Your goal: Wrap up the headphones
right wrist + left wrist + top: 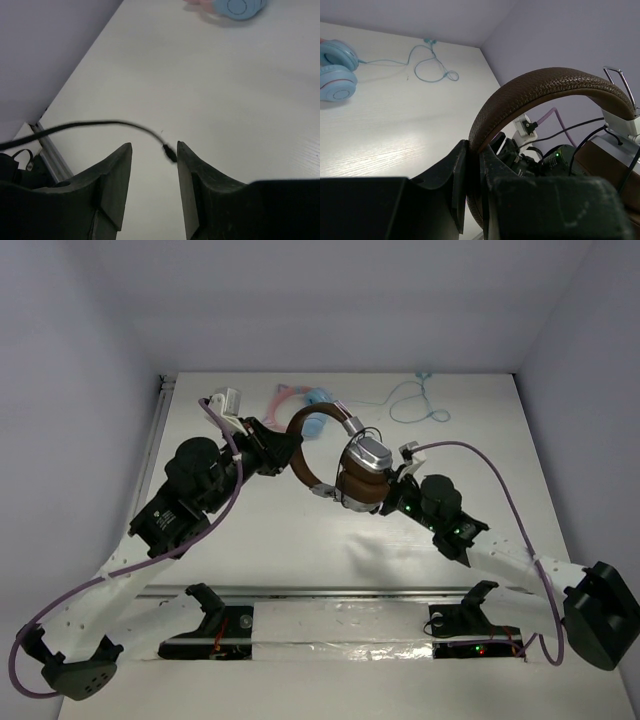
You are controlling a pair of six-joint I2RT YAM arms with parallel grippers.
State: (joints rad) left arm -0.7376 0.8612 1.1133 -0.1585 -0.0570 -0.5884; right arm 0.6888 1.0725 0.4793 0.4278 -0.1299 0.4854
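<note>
One hold: our left gripper (473, 156) clamps the brown-banded, silver-cupped headphones (555, 85). Our right gripper (154, 150) gapes — the thin black cable (100, 123) ends just at its tips.

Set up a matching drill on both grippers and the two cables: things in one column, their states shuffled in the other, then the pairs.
Things:
1. left gripper
2. right gripper
3. pale blue cable
4. black cable's plug

States:
A. lying in loose loops on the table
B. open, gripping nothing
C. seen in the gap between open fingers
D. clamped on the brown headband

Pairs: 1-D, 2-B, 3-A, 4-C.
</note>
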